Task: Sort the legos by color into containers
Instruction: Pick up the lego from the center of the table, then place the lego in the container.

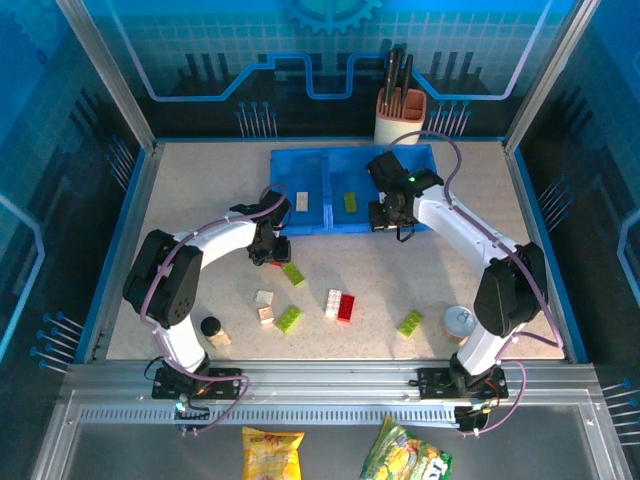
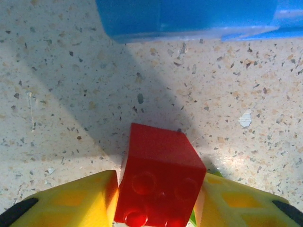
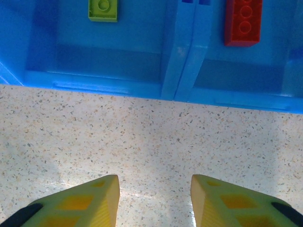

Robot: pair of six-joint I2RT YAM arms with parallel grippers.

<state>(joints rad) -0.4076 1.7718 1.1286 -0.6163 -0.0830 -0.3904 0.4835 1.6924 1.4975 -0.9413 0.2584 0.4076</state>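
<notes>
— What has the left gripper [image 2: 157, 196] got?
— Its jaws are closing on a red brick [image 2: 158, 161], studs up toward the camera, just above the speckled table [image 2: 71, 94]. The blue tray [image 2: 189, 19] lies ahead of them.
— And the right gripper [image 3: 154, 198]?
— Jaws apart, bare table between them. Ahead, past the tray's near wall, a green brick [image 3: 103, 9] lies in the middle compartment and a second red brick [image 3: 243, 21] in the right one.

Speckled beige tabletop [image 1: 190, 200] is edged w/ blue rim [image 1: 118, 240], enclosed by blue circuit-print panels [image 1: 200, 50] btwn alu. posts [image 1: 105, 70]. Slotted rail [image 1: 320, 385] is set at near edge.
</notes>
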